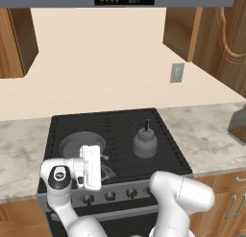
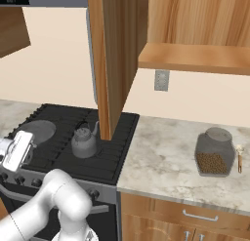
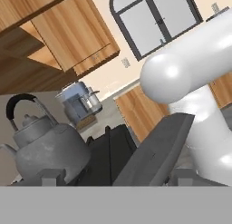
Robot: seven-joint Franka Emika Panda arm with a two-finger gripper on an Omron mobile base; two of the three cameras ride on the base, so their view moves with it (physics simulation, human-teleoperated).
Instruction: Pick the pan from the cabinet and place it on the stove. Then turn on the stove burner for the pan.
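The dark-grey pan [image 1: 79, 143] lies on the front left burner of the black stove [image 1: 120, 123]; it also appears as a grey disc, the pan [image 2: 37, 130]. My gripper [image 1: 104, 165] hovers low over the stove's front edge, at the front of the pan, above the row of knobs [image 1: 110, 195]. It lies sideways, and in the hand view my gripper [image 3: 116, 177] has its fingertips [image 3: 51, 177] wide apart: open, holding nothing. The brown cabinet [image 2: 195, 57] hangs at the upper right with its door [image 2: 114, 59] swung open over the stove [image 2: 112, 152].
A pale-grey kettle [image 1: 145, 142] with a black handle stands on the right burner, close to my hand; the kettle [image 3: 45, 146] looms large in the hand view. A glass jar [image 2: 213, 152] sits on the marble counter [image 2: 161, 162] to the right. My own arm crosses the stove's front.
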